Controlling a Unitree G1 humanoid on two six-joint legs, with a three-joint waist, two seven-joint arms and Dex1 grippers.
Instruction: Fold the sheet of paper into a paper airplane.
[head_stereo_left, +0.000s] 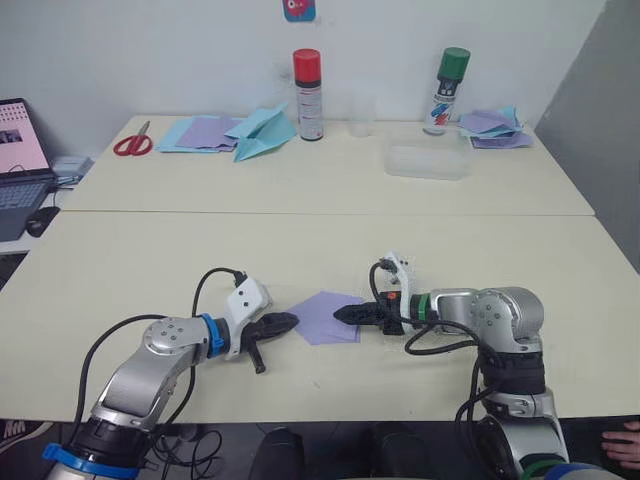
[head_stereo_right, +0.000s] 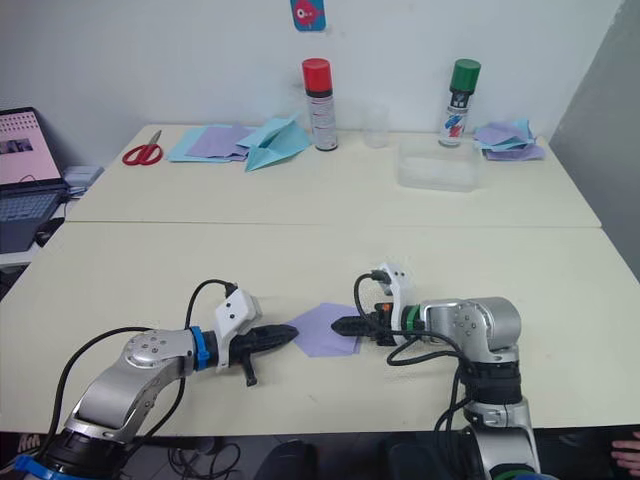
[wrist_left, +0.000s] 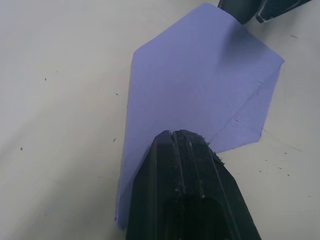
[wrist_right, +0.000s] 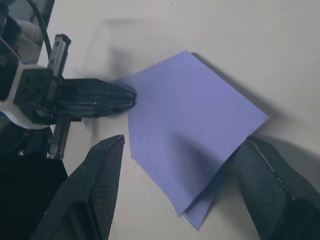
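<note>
Lying flat on the near tabletop (head_stereo_left: 150, 260), the sheet of paper (head_stereo_left: 325, 316) is partly folded, pointed toward the left end effector (head_stereo_left: 290, 321), whose fingers are pressed together on that tip. The right end effector (wrist_right: 182, 165) has its fingers spread wide, straddling the opposite corner. Well behind stand two spray cans (head_stereo_left: 308, 95), a light blue paper airplane (head_stereo_left: 262, 135), scissors (head_stereo_left: 132, 143) and a clear tray (head_stereo_left: 428, 161).

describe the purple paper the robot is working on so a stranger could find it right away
On the near table, look between the two grippers: the sheet of paper lies flat there, lavender and partly folded, with the left gripper at one corner and the right gripper at the opposite side. The other purple sheets sit on the far table by the light blue paper airplane.
</note>
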